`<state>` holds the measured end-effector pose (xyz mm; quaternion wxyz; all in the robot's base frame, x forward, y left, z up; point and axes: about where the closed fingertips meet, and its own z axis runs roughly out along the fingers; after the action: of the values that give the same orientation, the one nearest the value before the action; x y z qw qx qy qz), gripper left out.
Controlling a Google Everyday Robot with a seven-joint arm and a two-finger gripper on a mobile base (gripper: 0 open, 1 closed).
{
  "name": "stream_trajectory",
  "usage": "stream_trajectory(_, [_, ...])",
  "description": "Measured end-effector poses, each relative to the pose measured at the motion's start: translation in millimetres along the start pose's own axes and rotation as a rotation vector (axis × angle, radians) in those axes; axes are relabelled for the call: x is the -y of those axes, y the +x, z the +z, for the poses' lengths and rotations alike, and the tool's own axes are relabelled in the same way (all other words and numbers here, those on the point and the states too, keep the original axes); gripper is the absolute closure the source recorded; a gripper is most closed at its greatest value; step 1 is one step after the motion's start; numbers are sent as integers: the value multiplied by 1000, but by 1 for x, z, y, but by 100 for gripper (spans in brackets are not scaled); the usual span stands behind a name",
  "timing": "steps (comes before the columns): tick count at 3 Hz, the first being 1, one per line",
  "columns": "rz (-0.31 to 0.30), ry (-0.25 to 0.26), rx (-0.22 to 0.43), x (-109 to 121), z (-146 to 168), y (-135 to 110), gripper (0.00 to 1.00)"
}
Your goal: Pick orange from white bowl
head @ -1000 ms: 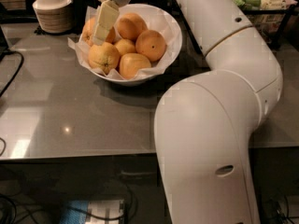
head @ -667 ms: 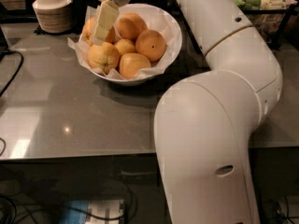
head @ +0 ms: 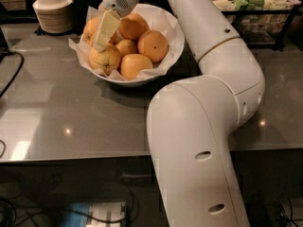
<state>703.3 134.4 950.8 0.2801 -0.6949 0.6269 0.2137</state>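
Note:
The white bowl (head: 174, 41), lined with crinkled white paper, stands on the grey table and holds several oranges. My gripper (head: 105, 32) reaches down into the bowl's left side from above. It hangs over the left oranges, between an orange at the far left (head: 89, 30) and the ones in the middle (head: 127, 47). Its tip is close above the front-left orange (head: 106, 60). A larger orange (head: 153, 45) lies at the right and another at the back (head: 133, 25).
A stack of small beige bowls (head: 53, 12) stands at the back left. A dark cable (head: 12, 77) runs along the table's left side. A black rack with packaged goods (head: 258, 8) is at the back right. My white arm (head: 208, 126) fills the right foreground.
The gripper has sunk slightly lower into the left side of the bowl. The bowl and oranges have not moved.

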Motion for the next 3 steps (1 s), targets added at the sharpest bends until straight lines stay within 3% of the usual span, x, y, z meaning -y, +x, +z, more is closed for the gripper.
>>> stream_trajectory(1, [0, 3, 3, 2, 2, -1, 0])
stream_trajectory(2, [0, 3, 3, 2, 2, -1, 18])
stream_trajectory(3, [0, 3, 3, 2, 2, -1, 42])
